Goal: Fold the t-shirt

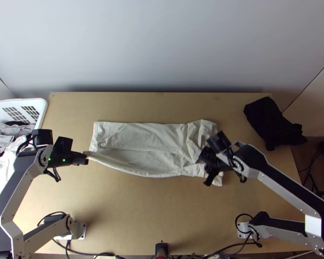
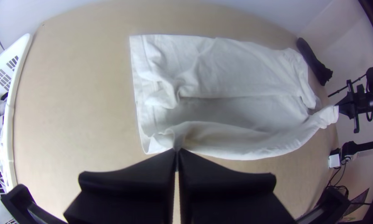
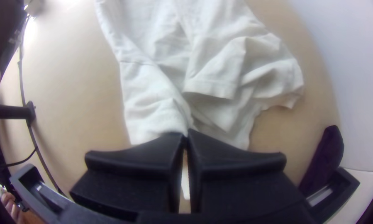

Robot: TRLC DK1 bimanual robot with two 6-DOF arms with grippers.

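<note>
Black and flat, the fingers of the left gripper (image 2: 177, 151) are clenched on the near edge of the white t-shirt (image 1: 149, 134), at its hem end. Those of the right gripper (image 3: 186, 135) are also closed, and they grasp the near side by the sleeve end. Between them the edge hangs in a soft curve, a little raised. The shirt lies across the middle of the table, its far part already turned inward in one long flap.

The step in hand, I judge, is to bring this near side over that flap. For this, both grippers should first draw gently apart, so that the sag becomes less, and then go together, at equal height, toward the far edge. The sleeve end looks rumpled; if the right side goes ahead, the fold may become crooked. It is better to lay the edge down before letting go.

The table (image 1: 140, 216) is of light wood. At its left side stands a white basket (image 1: 41, 112) with clothes (image 1: 0, 142); at the far right corner lies a black bundle (image 1: 270, 123). Behind is a pale wall (image 1: 162, 43).
</note>
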